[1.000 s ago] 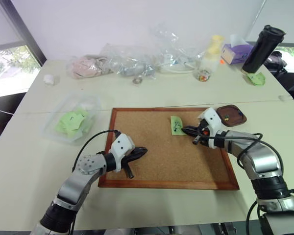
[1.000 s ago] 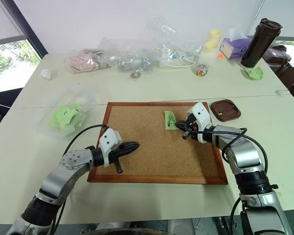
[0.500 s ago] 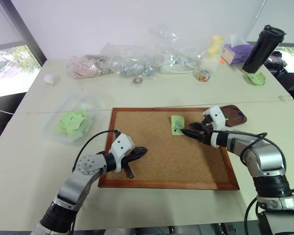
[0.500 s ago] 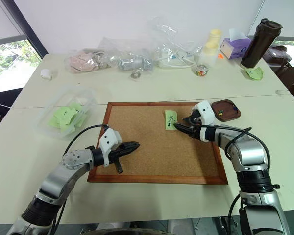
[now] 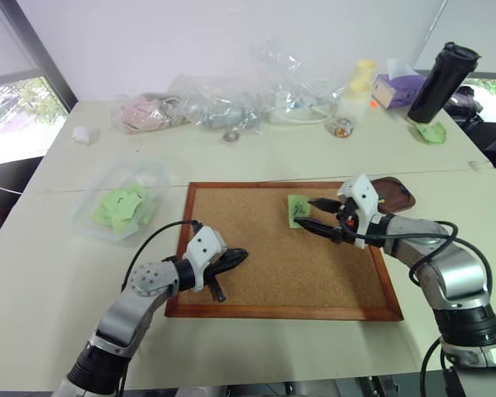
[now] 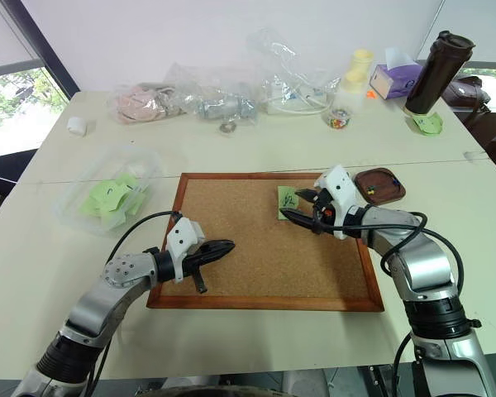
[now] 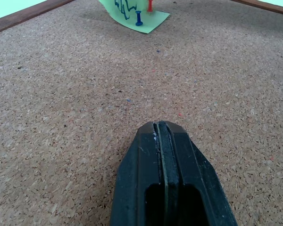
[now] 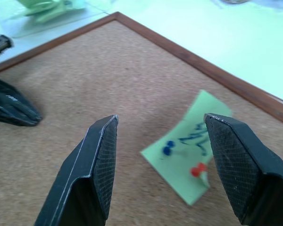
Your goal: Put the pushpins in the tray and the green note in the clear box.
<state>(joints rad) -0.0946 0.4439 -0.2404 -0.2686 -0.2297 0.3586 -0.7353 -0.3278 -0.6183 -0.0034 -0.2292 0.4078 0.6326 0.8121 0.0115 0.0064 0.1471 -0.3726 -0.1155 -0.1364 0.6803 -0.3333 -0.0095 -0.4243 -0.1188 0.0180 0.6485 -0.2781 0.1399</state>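
Since a second ago the right gripper (image 6: 302, 204) has spread, centre frame, framing the green note (image 8: 191, 146), pinned to the cork board (image 5: 264, 265) by a red pin (image 8: 197, 170) and a blue pin (image 8: 168, 148). Left gripper (image 7: 162, 141) rests pressed together. Next: pinch the red pin for the tray (image 6: 380, 185).

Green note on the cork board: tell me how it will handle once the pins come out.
The green note is thin paper with a lifted corner, so probably floppy and very light. A red pushpin and a blue pushpin hold it; freed, it may slide.

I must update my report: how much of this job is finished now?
Little looks done: the green note remains pinned to the cork board by a blue pin and a red pin. The open right gripper faces them, empty. The left gripper is shut.
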